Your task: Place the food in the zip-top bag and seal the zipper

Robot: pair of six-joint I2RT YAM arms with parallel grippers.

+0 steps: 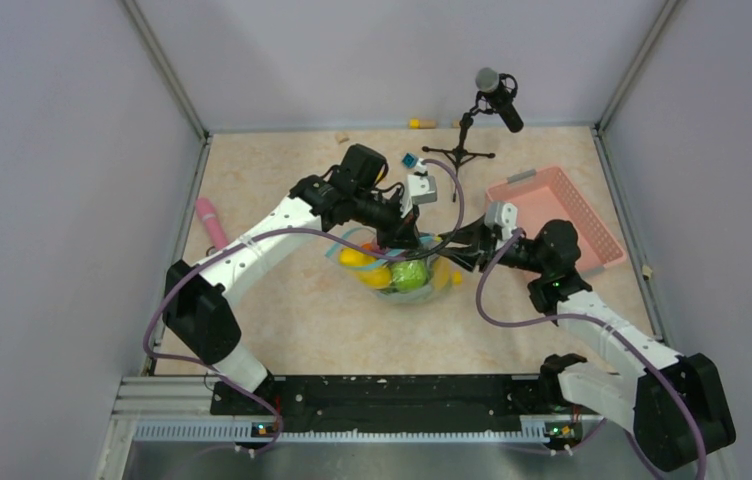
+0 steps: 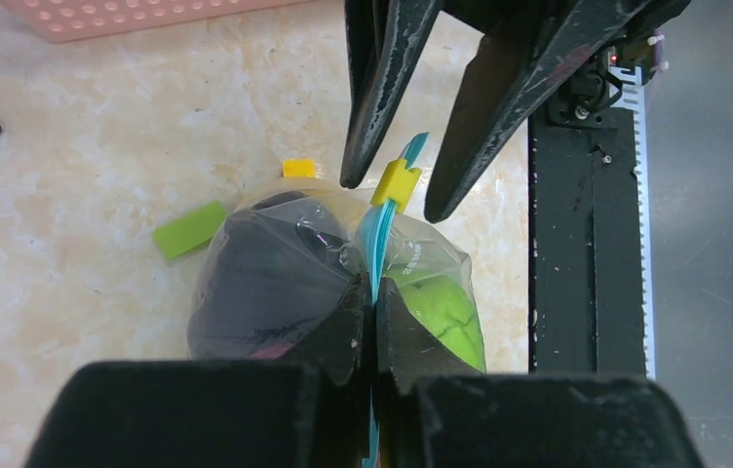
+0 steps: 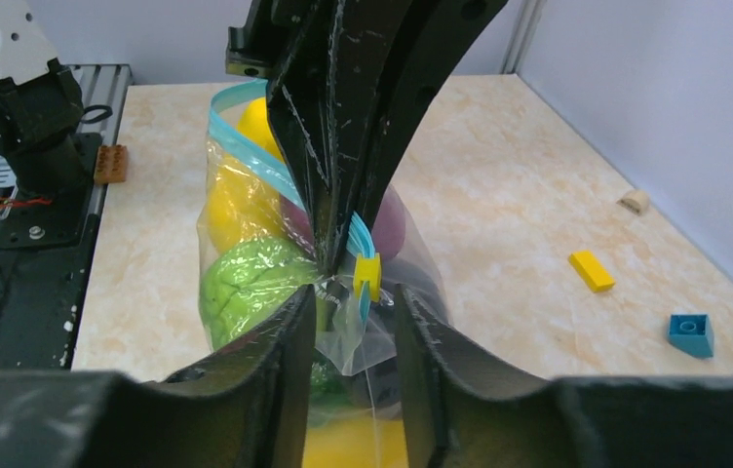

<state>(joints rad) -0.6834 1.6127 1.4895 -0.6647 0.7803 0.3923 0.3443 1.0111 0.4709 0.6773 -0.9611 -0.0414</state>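
Zip-top bag (image 1: 399,272) upright on the table (image 1: 282,320), full: green cabbage (image 2: 441,307), dark eggplant (image 2: 265,292) and yellow lemon (image 3: 231,210) inside. Teal zipper (image 2: 374,249) runs along the bag's top edge. Left gripper (image 2: 374,314) is pinched tight on the zipper. Right gripper (image 3: 353,317), above the bag's top, fingers narrowly apart, straddles the yellow slider (image 3: 366,276), a gap on either side. Green block (image 2: 190,229) just beside the bag; pink basket (image 1: 562,215) well apart from it.

Overhead, two close wrists; shared bag (image 1: 407,276)
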